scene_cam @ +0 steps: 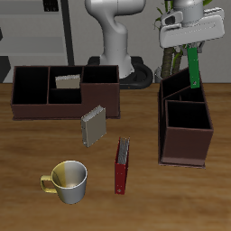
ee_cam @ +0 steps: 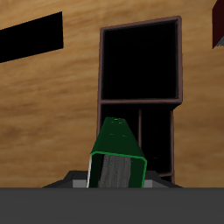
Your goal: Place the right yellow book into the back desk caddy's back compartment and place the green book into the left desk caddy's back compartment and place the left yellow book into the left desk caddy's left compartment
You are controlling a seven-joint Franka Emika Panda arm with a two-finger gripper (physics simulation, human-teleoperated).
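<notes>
My gripper (scene_cam: 191,45) is shut on the green book (scene_cam: 193,65), holding it upright above the back end of the left desk caddy (scene_cam: 185,135). In the wrist view the green book (ee_cam: 118,153) hangs over the caddy's dark compartments (ee_cam: 140,87). The right yellow book (scene_cam: 66,81) stands inside the back desk caddy (scene_cam: 36,106), in a compartment along its back wall. The left yellow book (scene_cam: 92,126) stands on the table just in front of that caddy.
A red book (scene_cam: 121,165) stands on edge near the table's middle front; its corner shows in the wrist view (ee_cam: 218,22). A yellow-and-white mug (scene_cam: 67,180) sits near the front edge. The robot's base (scene_cam: 117,45) is behind.
</notes>
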